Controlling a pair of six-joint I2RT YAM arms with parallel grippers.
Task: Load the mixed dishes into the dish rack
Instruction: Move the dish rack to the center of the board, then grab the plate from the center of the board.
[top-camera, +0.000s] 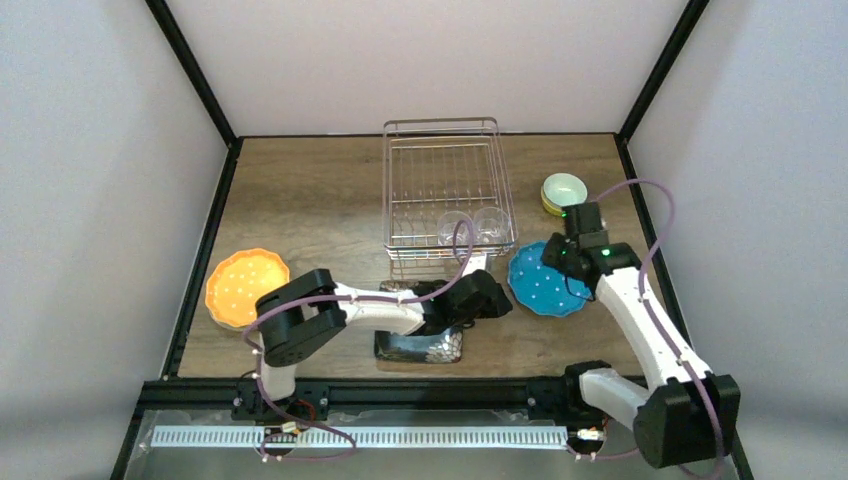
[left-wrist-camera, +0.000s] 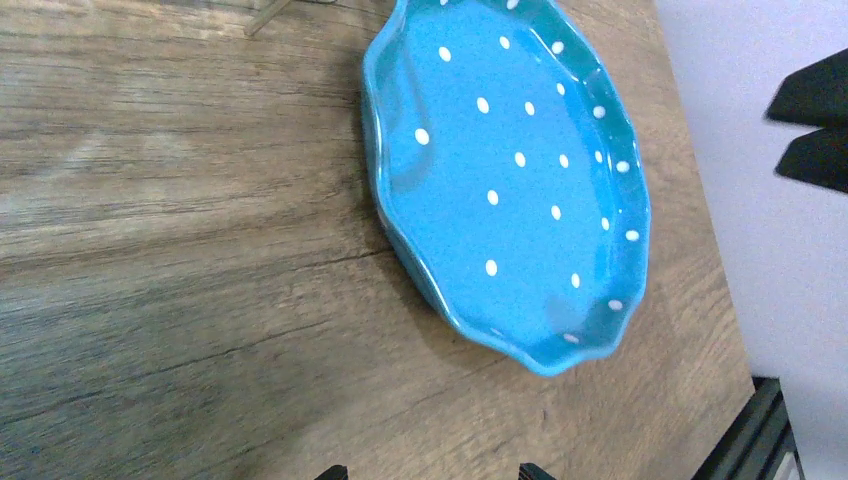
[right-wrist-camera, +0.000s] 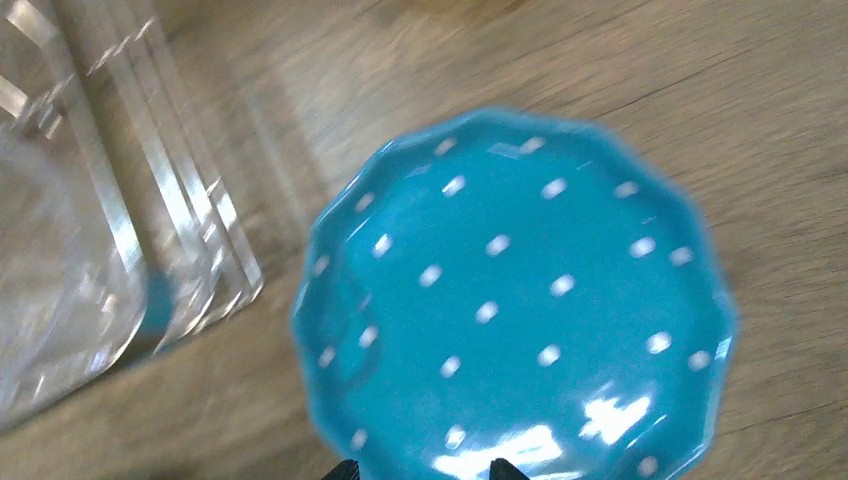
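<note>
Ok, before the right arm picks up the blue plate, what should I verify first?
1. Right gripper open: ok.
2. Blue plate lies flat on the table, beside the rack: ok.
3. Left gripper away from this plate: not ok, it is open and close to it.
4. Free room in the rack behind the two glass cups: ok.
5. Height of right gripper above plate: cannot tell.

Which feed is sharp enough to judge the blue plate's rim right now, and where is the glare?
Left wrist: sharp; the blue plate shows crisp dots and a clean scalloped rim, with only a soft sheen. Right wrist: motion-blurred, dots smeared, a white glare patch on the plate's near part, the dish rack wires streaked. Top external: in focus, but the plate is small there.
</note>
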